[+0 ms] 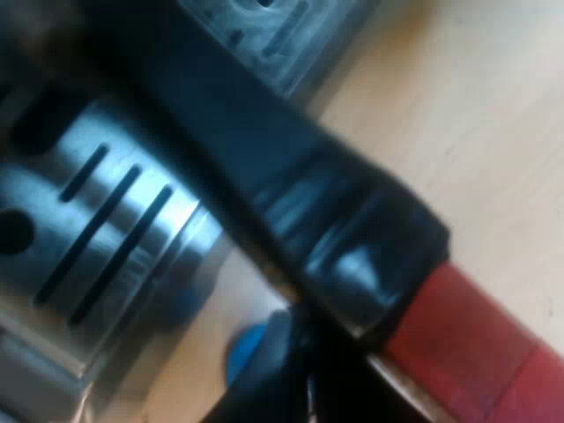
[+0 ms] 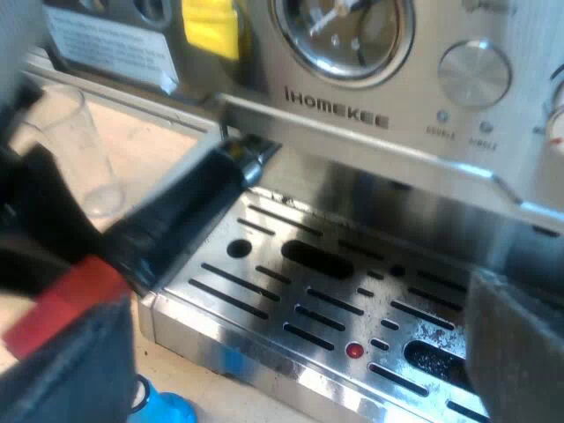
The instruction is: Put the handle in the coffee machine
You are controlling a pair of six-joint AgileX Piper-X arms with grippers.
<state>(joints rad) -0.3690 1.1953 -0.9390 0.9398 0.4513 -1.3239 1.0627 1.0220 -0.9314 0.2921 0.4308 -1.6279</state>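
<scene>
The holder's dark handle (image 1: 291,203) with its red end (image 1: 476,344) crosses the left wrist view very close, over the machine's slotted drip tray (image 1: 97,220). My left gripper (image 1: 326,326) is shut on nothing, against the handle's side near the red end, with one black finger (image 1: 264,370) showing beneath. In the right wrist view the handle (image 2: 185,211) slants up from its red end (image 2: 62,300) to the underside of the espresso machine (image 2: 352,115), where the holder's metal tip (image 2: 256,154) meets the front. My right gripper (image 2: 291,370) hangs open over the drip tray (image 2: 308,300), holding nothing.
A clear measuring glass (image 2: 79,150) stands on the wooden table beside the machine. A blue tamper (image 2: 163,407) lies by the drip tray's edge, also glimpsed as the blue tamper (image 1: 242,348) under the handle. A pressure gauge (image 2: 339,31) and a knob (image 2: 474,75) sit above.
</scene>
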